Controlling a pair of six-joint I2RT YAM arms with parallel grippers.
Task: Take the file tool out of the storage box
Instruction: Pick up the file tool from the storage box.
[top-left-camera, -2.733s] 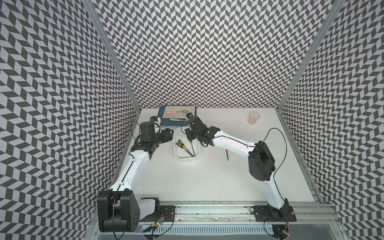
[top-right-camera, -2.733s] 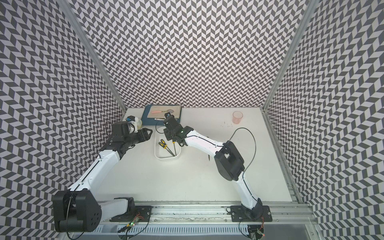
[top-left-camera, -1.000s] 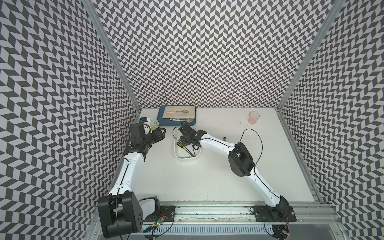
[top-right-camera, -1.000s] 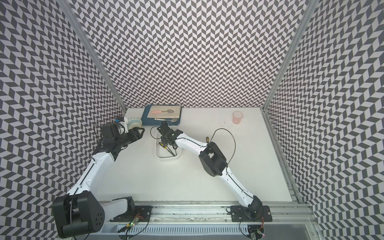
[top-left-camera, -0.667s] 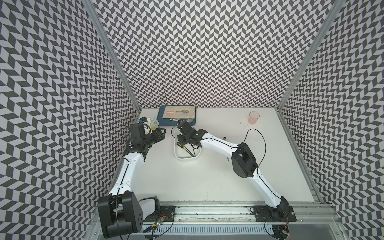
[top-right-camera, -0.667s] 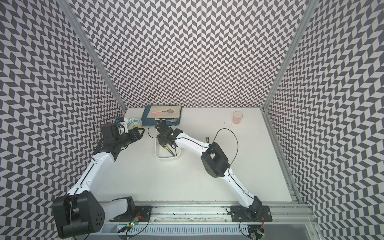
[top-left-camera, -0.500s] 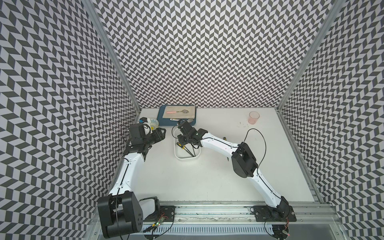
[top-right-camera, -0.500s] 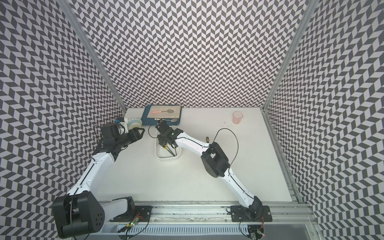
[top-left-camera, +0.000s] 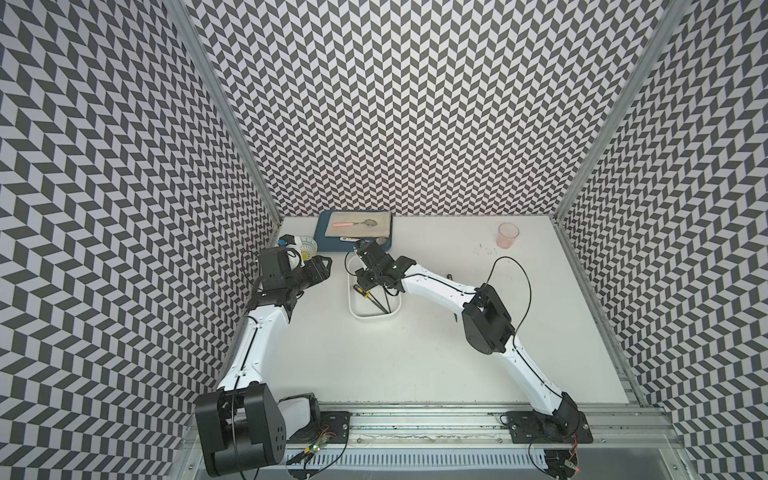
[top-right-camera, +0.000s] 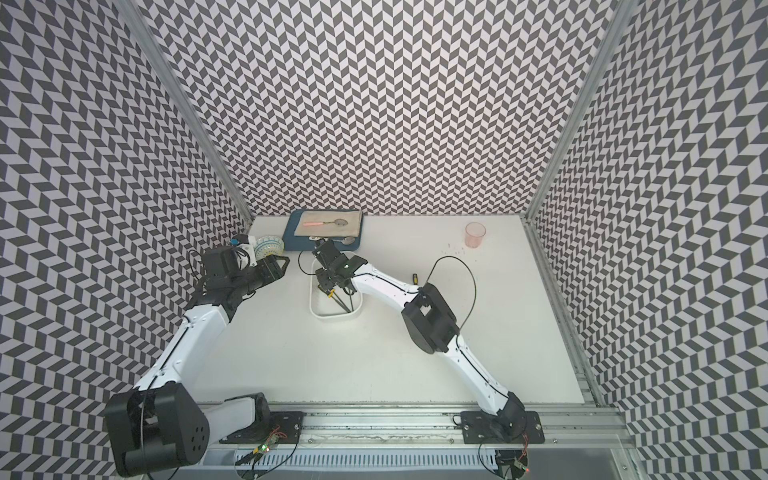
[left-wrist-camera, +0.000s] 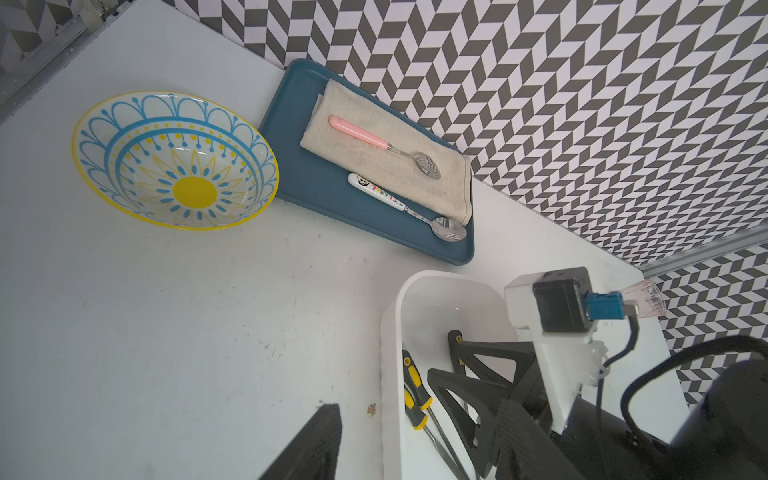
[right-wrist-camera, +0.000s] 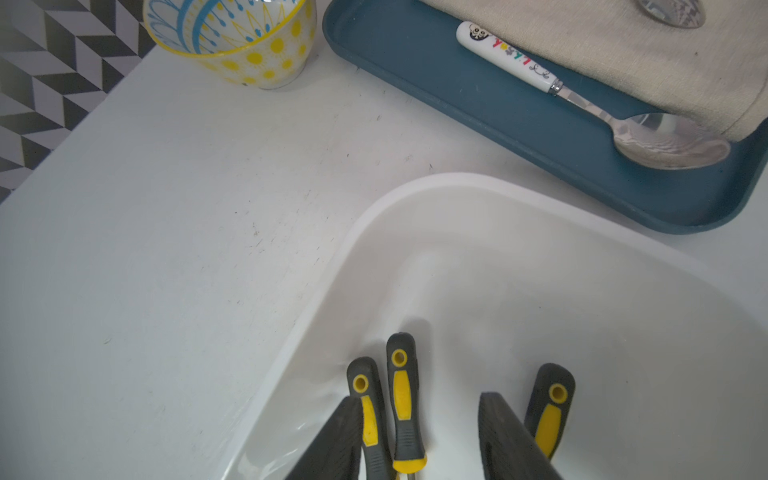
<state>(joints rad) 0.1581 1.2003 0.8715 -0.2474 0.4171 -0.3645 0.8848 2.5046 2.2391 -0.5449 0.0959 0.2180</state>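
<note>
Your right gripper (right-wrist-camera: 419, 415) sits inside plain white shallow plastic tub (right-wrist-camera: 457, 183) near bench's far edge, jaws released, straddling black-and-yellow-handled file (right-wrist-camera: 401, 395); left gripper (top-left-camera: 325, 270) beside tub, jaws released, empty.

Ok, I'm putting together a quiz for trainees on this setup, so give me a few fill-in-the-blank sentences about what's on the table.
The storage box holds ___ black-and-yellow file handles.
The pink-handled spoon lies on a beige ___ in the blue tray.
The fingers inside the box belong to the ___ gripper.
Missing words: three; cloth; right.
</note>
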